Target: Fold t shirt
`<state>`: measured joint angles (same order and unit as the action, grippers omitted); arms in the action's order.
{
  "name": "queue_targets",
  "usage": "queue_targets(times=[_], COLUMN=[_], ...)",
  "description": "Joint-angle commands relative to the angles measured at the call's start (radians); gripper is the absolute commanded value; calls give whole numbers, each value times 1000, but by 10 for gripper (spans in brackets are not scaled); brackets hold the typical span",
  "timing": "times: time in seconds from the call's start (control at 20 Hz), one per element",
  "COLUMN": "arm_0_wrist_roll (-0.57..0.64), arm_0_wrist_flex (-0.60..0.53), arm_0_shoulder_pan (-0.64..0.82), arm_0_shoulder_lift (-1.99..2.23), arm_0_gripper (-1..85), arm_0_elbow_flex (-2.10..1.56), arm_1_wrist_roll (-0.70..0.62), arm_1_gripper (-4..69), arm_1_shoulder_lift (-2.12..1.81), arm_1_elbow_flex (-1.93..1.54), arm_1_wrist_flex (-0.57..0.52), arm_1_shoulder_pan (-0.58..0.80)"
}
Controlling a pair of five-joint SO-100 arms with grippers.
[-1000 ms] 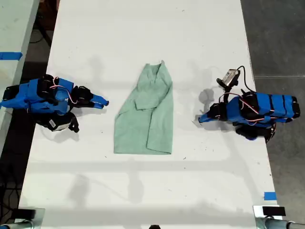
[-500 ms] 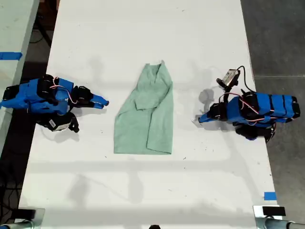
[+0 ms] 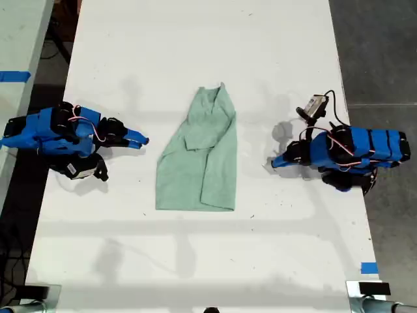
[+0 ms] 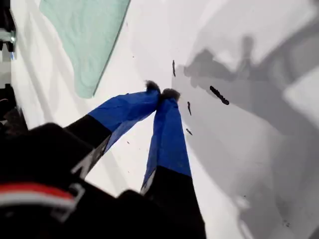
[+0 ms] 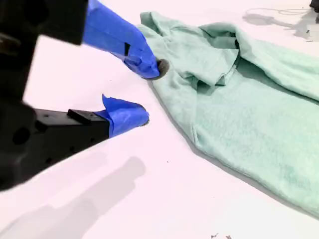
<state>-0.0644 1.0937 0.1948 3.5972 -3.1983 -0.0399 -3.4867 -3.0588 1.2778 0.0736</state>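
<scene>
Exterior view: the t shirt lies flat in the middle of the frame on the white table. Its narrow end points to the top of the frame and its wide hem runs straight across the lower middle. One side is already laid over the body, which suggests the fold is partly made. My second gripper sits at the exterior view's left, pointing at the cloth's slanted edge. My first gripper sits at the exterior view's right, pointing inward, with a strip of bare table between it and the cloth. Both arms lie low and clear of the cloth, probably so that they do not drag it. There is plenty of open table above and below the cloth. The table's side edges run beneath both arms.

First wrist view: my first gripper has its jaws pressed tip to tip and holds nothing. It hangs over bare table with a few dark specks. A hem corner of the t shirt lies well apart from it.

Second wrist view: my second gripper has its jaws spread and empty. One tip is just beside the edge of the t shirt, near the folded-over flap. I judge this a good stance for pinching that edge.
</scene>
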Motion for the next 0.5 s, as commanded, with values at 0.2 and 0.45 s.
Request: queue_targets(times=[0.2, 0.45], arm_0_wrist_roll=[-18, -18], arm_0_wrist_flex=[-23, -23], arm_0_shoulder_pan=[5, 5], arm_0_shoulder_lift=[6, 6], arm_0_gripper=[113, 113], arm_0_elbow_flex=[-8, -8], arm_1_wrist_roll=[3, 0], arm_1_gripper=[16, 16], arm_1_shoulder_lift=[-14, -14], arm_1_elbow_flex=[-57, -57], arm_1_wrist_flex=[12, 12], arm_1_shoulder_pan=[5, 2])
